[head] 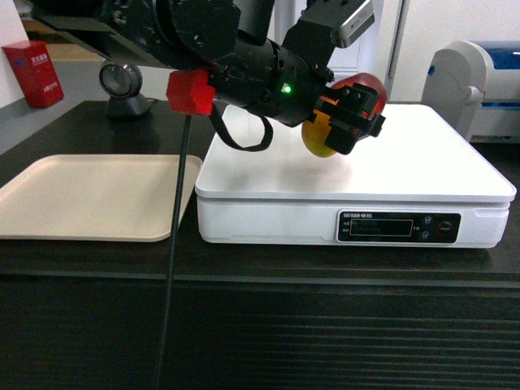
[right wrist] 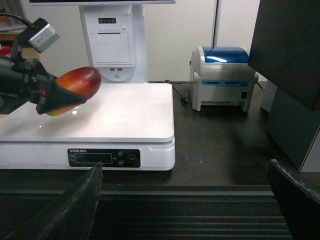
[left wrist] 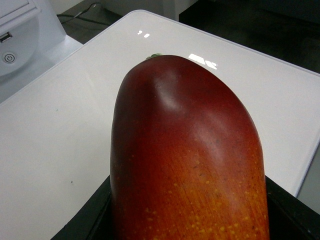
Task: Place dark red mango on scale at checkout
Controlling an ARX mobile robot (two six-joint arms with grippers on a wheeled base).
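My left gripper is shut on the dark red mango, holding it a little above the back middle of the white scale. The mango's yellow end points down and left. In the left wrist view the mango fills the frame between the black fingers, with the glossy platform beneath. From the right wrist view the mango hangs over the scale on its left side. My right gripper is open and empty in front of the ribbed black checkout.
A beige tray lies left of the scale on the counter. A black cable hangs down across the tray's edge. A label printer stands to the right, a white terminal behind, a red box far left.
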